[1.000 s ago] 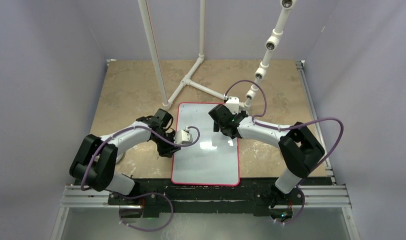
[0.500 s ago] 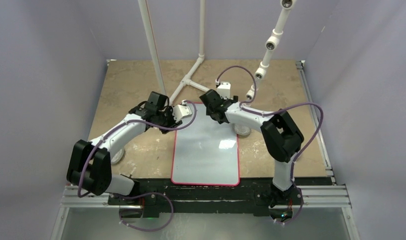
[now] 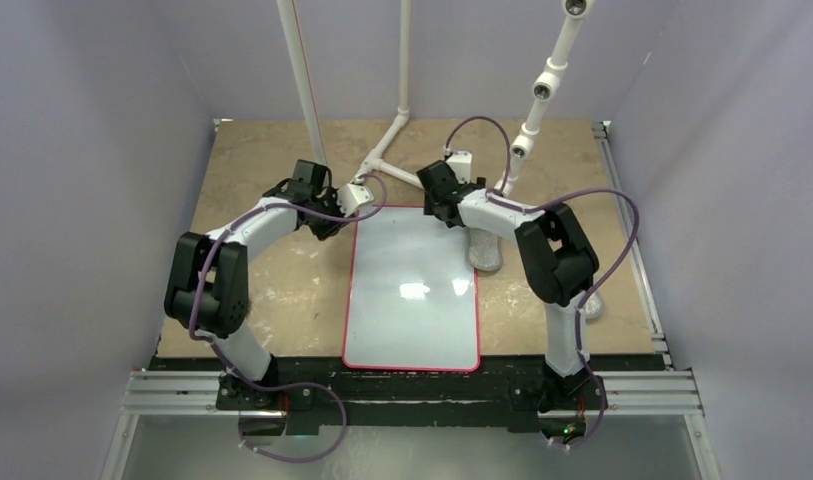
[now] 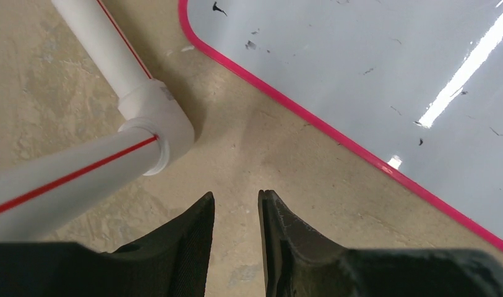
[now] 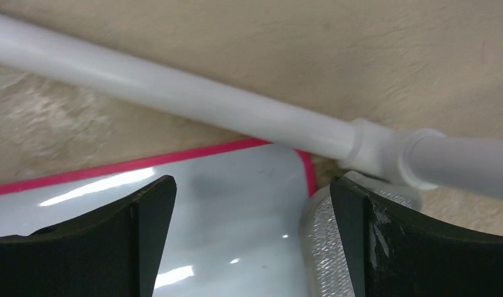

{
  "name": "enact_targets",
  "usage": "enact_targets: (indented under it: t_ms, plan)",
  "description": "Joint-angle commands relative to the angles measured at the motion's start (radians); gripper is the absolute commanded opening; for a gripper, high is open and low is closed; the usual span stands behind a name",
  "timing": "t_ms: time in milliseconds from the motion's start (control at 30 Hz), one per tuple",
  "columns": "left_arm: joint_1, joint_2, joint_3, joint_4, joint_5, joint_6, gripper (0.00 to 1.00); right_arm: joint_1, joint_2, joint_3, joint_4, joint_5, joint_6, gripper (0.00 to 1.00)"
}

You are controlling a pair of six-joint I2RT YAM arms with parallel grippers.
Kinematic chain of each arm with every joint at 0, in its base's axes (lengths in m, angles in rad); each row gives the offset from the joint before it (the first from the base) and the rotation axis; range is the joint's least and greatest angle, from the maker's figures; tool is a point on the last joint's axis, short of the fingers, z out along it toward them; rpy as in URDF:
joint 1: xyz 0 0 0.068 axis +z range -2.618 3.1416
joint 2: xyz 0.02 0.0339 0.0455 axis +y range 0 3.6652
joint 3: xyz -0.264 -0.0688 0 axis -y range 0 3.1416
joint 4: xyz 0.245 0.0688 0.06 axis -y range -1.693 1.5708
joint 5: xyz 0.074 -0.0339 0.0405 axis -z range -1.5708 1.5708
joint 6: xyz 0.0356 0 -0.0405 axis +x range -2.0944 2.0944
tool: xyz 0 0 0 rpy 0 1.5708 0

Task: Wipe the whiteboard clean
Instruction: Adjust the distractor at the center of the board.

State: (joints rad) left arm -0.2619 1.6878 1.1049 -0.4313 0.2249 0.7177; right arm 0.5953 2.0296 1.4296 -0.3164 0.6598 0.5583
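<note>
The whiteboard (image 3: 412, 300), glossy white with a red border, lies flat mid-table and looks almost blank. In the left wrist view its corner (image 4: 372, 68) bears only a few black specks. My left gripper (image 3: 332, 226) hovers over bare table just off the board's far left corner. Its jaws (image 4: 236, 197) stand a narrow gap apart and hold nothing. My right gripper (image 3: 450, 212) is wide open and empty (image 5: 252, 185) over the board's far right corner (image 5: 236, 204). A grey-silver textured pad (image 3: 485, 250) lies beside the board's right edge, under my right finger (image 5: 326, 241).
A white PVC pipe frame (image 3: 382, 160) stands at the back, close to both grippers. It shows in the left wrist view (image 4: 106, 37) and crosses the right wrist view (image 5: 205, 99). Purple walls enclose the tan table (image 3: 272, 160).
Both arms have swung away from me: the left gripper from the board's left edge to off its far left corner, the right gripper from over the board to its far right corner.
</note>
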Motion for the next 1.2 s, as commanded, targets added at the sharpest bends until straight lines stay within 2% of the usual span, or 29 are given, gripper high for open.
enact_targets:
  t_ms: [0, 233, 433, 567, 667, 733, 900, 1067, 1167]
  plan:
    - [0.001, 0.058, 0.086, 0.055, -0.009, 0.034, 0.32, -0.072, -0.029, -0.017, 0.061, -0.027, -0.044, 0.97]
    - [0.009, 0.189, 0.233, 0.054, -0.033, 0.028, 0.33, -0.155, 0.002, 0.013, 0.082, -0.071, -0.070, 0.96]
    - [0.010, 0.267, 0.326, 0.059, -0.025, 0.001, 0.33, -0.159, 0.020, 0.036, 0.090, -0.098, -0.051, 0.96]
    - [0.010, 0.268, 0.333, 0.015, 0.000, -0.001, 0.32, -0.147, 0.001, 0.041, 0.091, -0.053, -0.068, 0.96]
    - [0.011, 0.238, 0.256, 0.030, 0.001, 0.016, 0.30, -0.055, -0.025, 0.009, 0.161, -0.005, -0.138, 0.97]
    - [0.016, 0.219, 0.204, 0.040, 0.000, 0.022, 0.29, -0.004, 0.005, 0.043, 0.109, 0.024, -0.118, 0.98]
    - [0.021, 0.101, 0.101, 0.021, 0.056, 0.016, 0.31, 0.018, -0.004, 0.014, 0.097, 0.018, -0.075, 0.99]
    - [0.021, -0.077, 0.040, -0.032, 0.140, -0.006, 0.39, 0.036, -0.094, 0.006, 0.074, 0.042, -0.063, 0.99]
    - [0.021, -0.175, -0.012, -0.071, 0.169, -0.006, 0.41, 0.066, -0.167, -0.003, 0.025, 0.045, -0.034, 0.99]
